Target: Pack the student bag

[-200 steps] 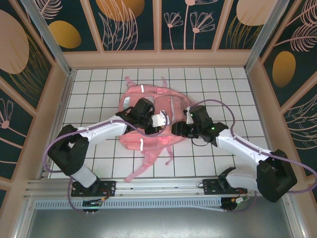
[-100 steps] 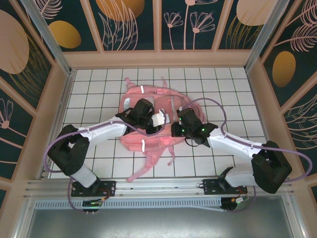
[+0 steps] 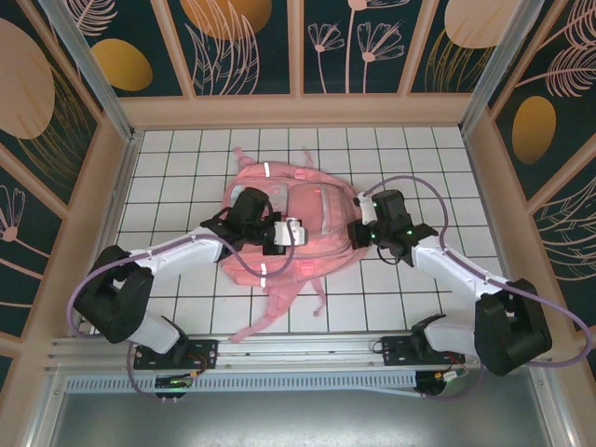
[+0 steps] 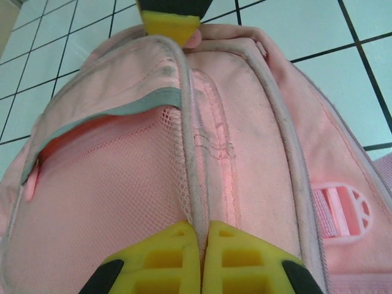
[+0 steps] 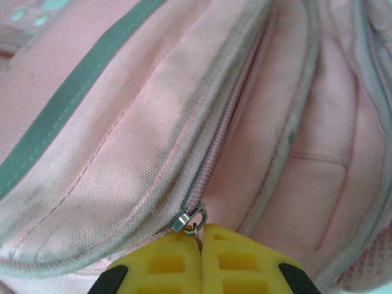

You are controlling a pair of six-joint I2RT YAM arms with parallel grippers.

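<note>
The student bag (image 3: 307,209), a soft pink backpack, lies flat in the middle of the tiled floor with its straps trailing toward the arms. My left gripper (image 3: 282,233) is over its left half. In the left wrist view that gripper (image 4: 203,229) is shut on a grey piped seam (image 4: 190,147) of the student bag (image 4: 110,202). My right gripper (image 3: 358,231) is at the bag's right edge. In the right wrist view it (image 5: 201,236) is shut on the pull tab of a metal zip slider (image 5: 190,218), and the zip (image 5: 229,116) runs away up the student bag (image 5: 122,128).
Wooden walls (image 3: 84,233) close in the white tiled floor (image 3: 186,158) on three sides. A metal rail (image 3: 298,349) with the arm bases runs along the near edge. Loose pink straps (image 3: 270,312) lie between the bag and the rail.
My right gripper has shut on the zip pull and moved right, from over the bag's right half to its right edge. The left gripper has shifted slightly left, still shut on the bag.
</note>
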